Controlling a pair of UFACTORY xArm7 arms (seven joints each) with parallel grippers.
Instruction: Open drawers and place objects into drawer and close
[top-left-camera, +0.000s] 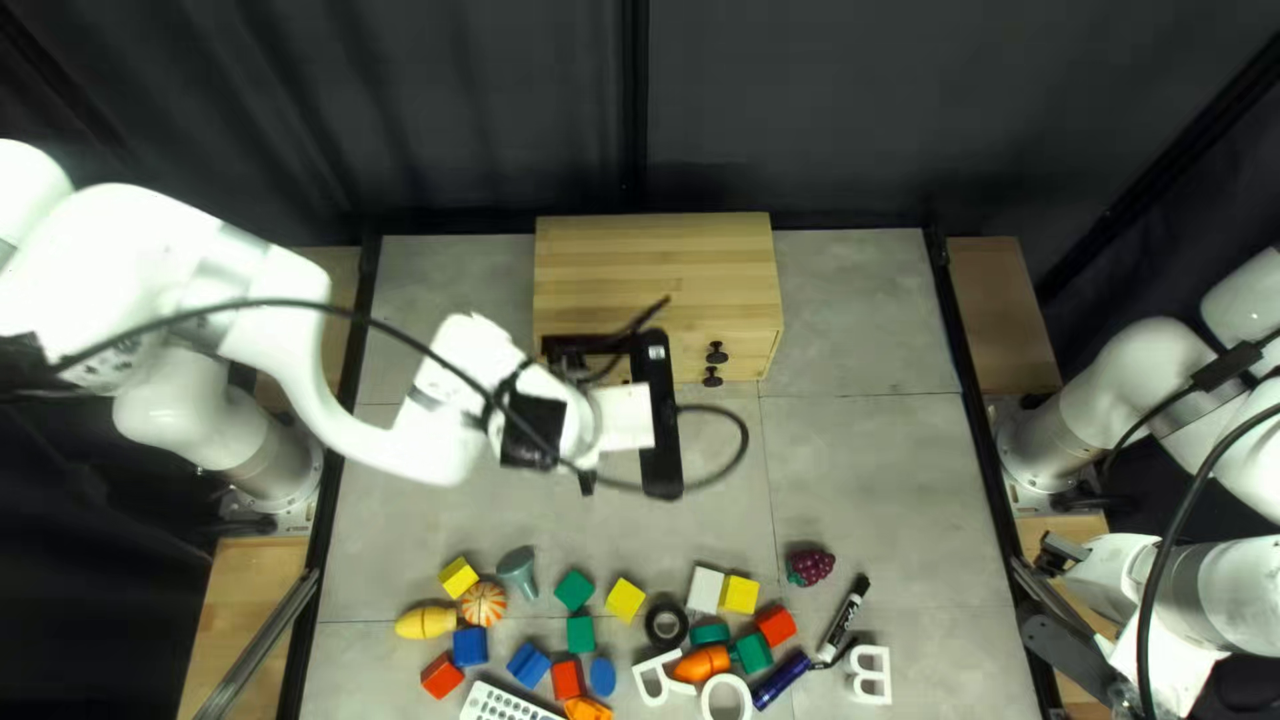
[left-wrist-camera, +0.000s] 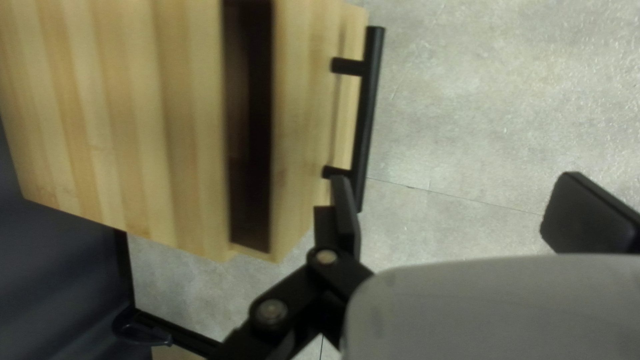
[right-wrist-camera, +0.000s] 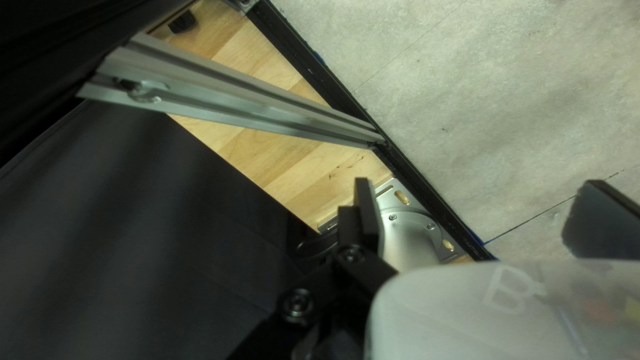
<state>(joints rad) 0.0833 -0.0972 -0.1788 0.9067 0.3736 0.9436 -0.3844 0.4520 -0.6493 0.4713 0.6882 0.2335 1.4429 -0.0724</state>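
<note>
Your left pincer (left-wrist-camera: 459, 193) and right pincer (right-wrist-camera: 481, 200) stand released. Grasp the handle (left-wrist-camera: 370, 100) mid-bar: presumably rigid, slippery; the drawer (left-wrist-camera: 297, 133), light.

And across the far side hangs the dark curtain (top-left-camera: 934, 107), a black upright (top-left-camera: 636, 107) at its middle; grey tabletop (top-left-camera: 867, 400) below, black rails (top-left-camera: 354, 347) running down left and right, pale wood (top-left-camera: 238, 587) outside both, and silver bars slanting over it, near left (top-left-camera: 260, 647) and near right (right-wrist-camera: 253, 101)!
</note>
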